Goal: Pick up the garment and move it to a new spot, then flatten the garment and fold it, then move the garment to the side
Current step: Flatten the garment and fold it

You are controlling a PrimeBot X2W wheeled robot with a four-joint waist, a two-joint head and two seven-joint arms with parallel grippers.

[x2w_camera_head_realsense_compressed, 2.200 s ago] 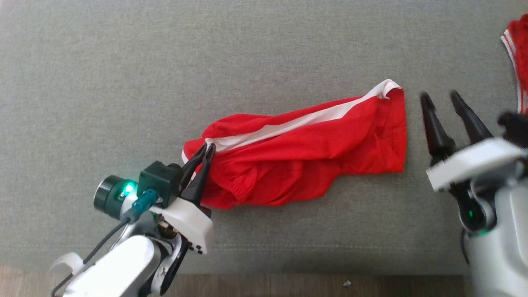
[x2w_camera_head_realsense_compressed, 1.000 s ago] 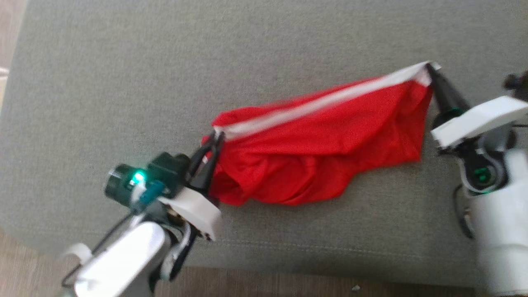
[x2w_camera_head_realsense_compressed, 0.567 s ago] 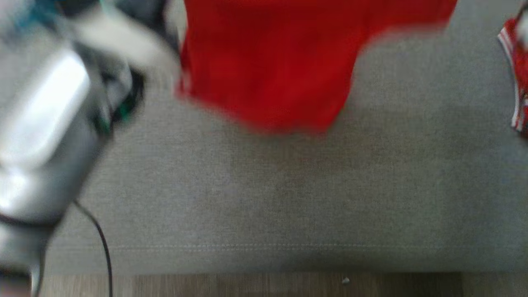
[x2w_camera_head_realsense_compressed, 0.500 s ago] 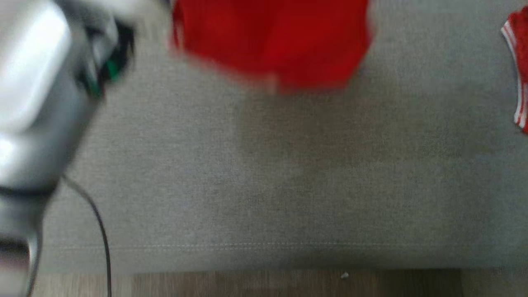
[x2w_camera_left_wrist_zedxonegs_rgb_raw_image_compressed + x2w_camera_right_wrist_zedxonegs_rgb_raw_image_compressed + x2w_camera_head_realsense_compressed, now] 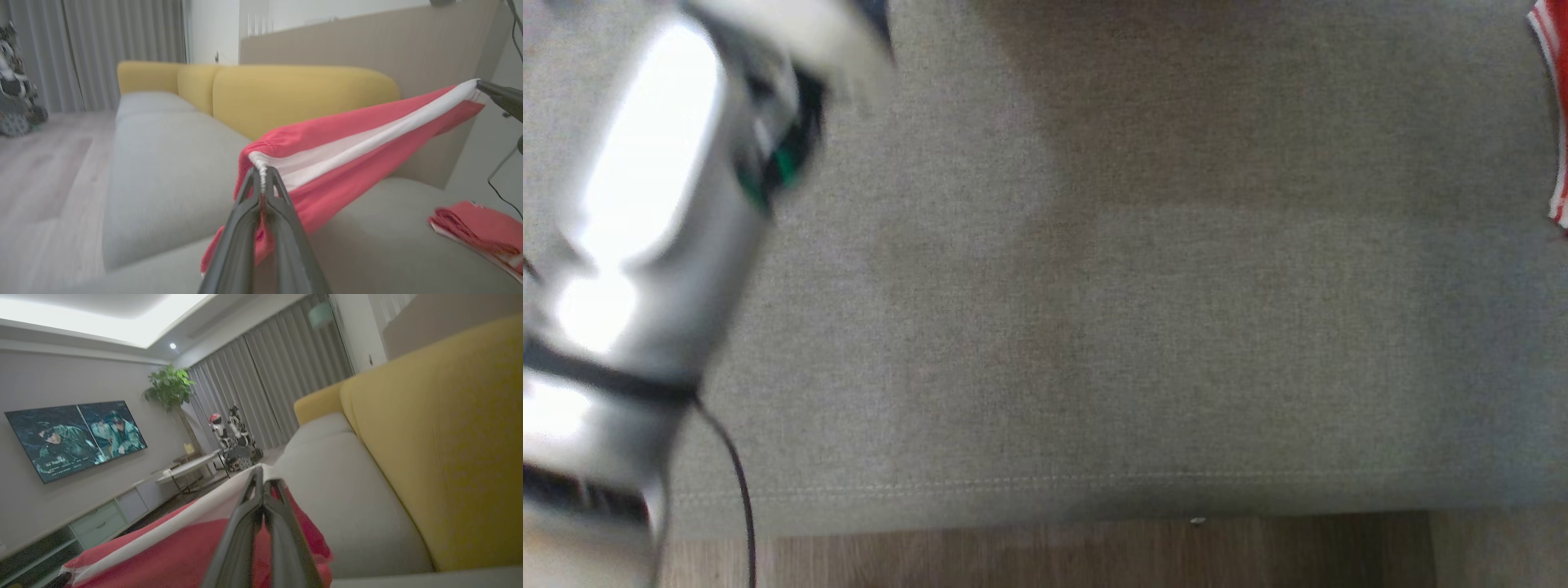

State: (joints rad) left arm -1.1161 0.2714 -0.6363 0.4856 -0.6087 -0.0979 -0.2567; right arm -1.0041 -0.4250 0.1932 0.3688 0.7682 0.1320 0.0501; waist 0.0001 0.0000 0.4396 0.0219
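Observation:
The garment, red shorts with a white side stripe, hangs stretched in the air above the grey sofa seat. My left gripper is shut on its gathered waist corner. The stripe runs up and right to my right gripper, which pinches the other end. In the right wrist view the right gripper is shut on that white-edged corner, and the garment sags away toward the lower left. In the head view my blurred left forearm rises at the left over the seat.
Another red garment with white stripes lies folded on the seat to the right, its edge visible too. Yellow back cushions stand behind the seat. Wood floor borders the front seam. A TV and another robot are across the room.
Both grippers have lifted the garment off the seat, and it has gone up out of the top of the head view. The left forearm now rises at the left.

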